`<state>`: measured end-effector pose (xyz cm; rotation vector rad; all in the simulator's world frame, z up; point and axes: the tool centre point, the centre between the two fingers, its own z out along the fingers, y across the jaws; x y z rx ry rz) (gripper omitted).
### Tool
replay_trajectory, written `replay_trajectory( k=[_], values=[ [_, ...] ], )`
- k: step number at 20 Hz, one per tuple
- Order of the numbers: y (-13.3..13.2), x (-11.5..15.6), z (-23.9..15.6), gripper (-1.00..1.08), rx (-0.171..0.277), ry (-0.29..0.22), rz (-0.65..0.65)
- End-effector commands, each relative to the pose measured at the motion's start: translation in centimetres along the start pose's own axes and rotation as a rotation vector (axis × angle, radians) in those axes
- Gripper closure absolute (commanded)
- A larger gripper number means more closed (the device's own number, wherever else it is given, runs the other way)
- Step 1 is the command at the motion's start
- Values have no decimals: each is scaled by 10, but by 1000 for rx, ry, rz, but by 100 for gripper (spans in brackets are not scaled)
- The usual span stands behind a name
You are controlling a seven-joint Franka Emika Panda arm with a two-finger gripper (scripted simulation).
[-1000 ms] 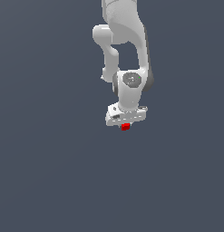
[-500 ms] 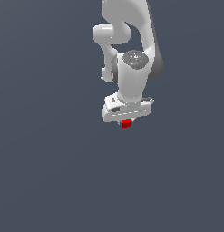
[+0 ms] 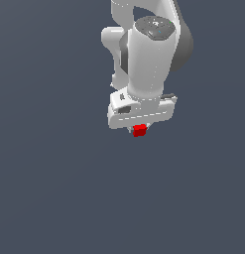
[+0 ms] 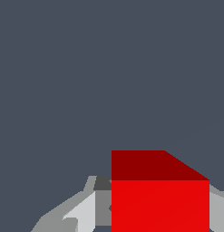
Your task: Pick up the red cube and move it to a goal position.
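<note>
The gripper (image 3: 139,130) points straight down from the upright white arm (image 3: 148,59), its fingers (image 4: 81,213) clamped on the red cube (image 3: 140,130), a small plain bright-red block that shows just beneath the hand over the bare grey floor (image 3: 54,188).

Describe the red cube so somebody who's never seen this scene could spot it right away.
Find the big white robot arm coming down from the top of the exterior view. Follow it down to the gripper at its lower end. The red cube sits between the fingers there, tiny and plain, the only bright colour against white metal and flat grey-blue background.
</note>
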<state>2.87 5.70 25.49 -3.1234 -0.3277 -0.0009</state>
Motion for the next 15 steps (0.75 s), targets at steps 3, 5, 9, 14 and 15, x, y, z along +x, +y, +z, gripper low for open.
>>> replay_trajectory(
  k=[3,5,9,14,15],
  values=[
    [5,12,-24,108,0,-1,0],
    [6,15,-31,108,0,-1,0],
    [8,21,-41,108,-1,-1,1],
    [9,24,-45,108,-1,-1,1],
    [9,24,-45,108,-1,-1,1]
  ],
)
